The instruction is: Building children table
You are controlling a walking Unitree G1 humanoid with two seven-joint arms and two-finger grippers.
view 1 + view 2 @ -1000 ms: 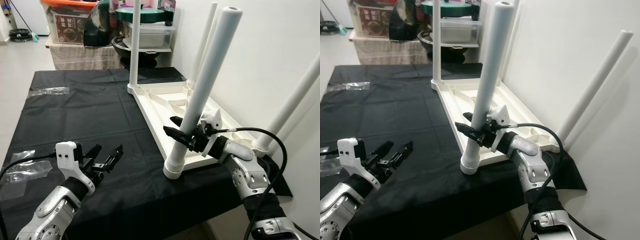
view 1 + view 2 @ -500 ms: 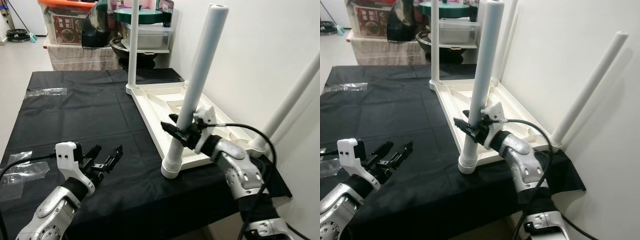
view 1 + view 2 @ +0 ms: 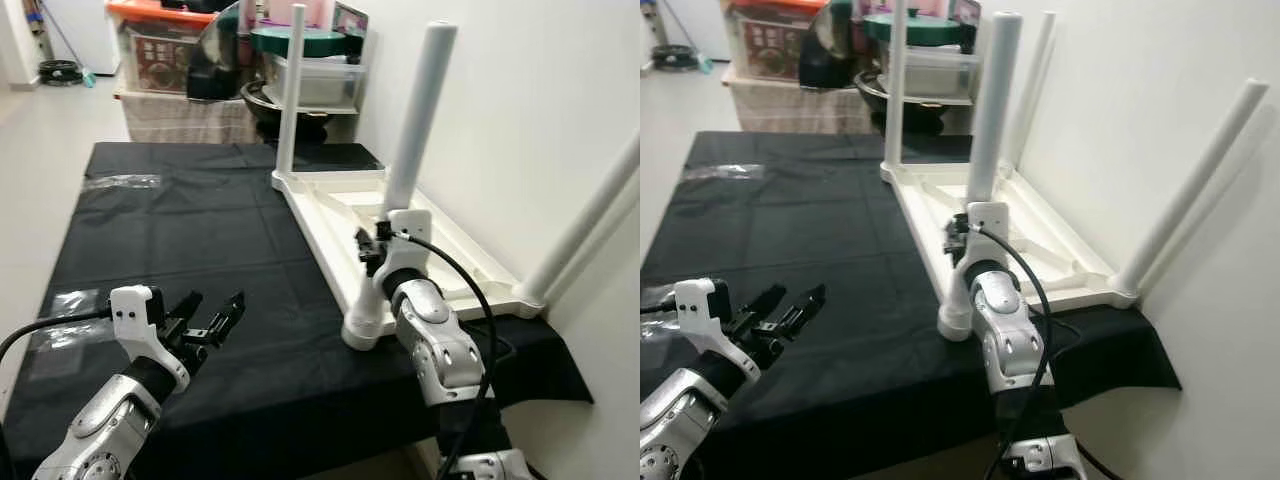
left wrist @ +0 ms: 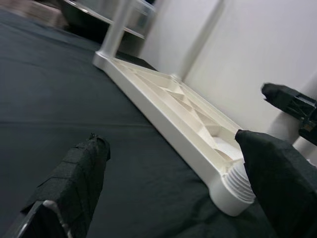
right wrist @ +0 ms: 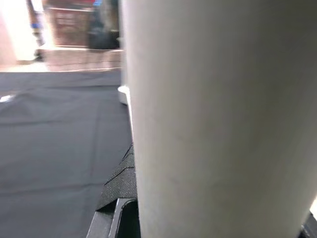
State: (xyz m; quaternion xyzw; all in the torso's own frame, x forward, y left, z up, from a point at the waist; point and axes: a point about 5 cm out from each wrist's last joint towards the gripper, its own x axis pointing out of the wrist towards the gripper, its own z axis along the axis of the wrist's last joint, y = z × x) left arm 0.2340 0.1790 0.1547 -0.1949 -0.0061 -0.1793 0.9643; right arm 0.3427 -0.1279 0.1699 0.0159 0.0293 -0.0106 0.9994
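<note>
Table leg at near corner, clamped by right end effector, likely to cross-thread if tilted; left end effector apart over tabletop.

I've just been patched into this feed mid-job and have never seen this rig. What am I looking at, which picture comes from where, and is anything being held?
This is a humanoid robot with two silver arms, each ending in a black two-fingered claw. The two wide pictures come from the stereo camera on its head, looking down at a black-covered table. The two close-ups come from cameras on its wrists.

On the cloth lies a white children's tabletop, upside down, with legs pointing up. Some clear plastic wrap lies on the left side.

The right claw is closed around the near leg, low down, just above its socket. That is why the right wrist picture shows the white tube so close. The left claw hovers open over the cloth, holding nothing; its wrist picture looks across at the tabletop between its two fingers.
</note>
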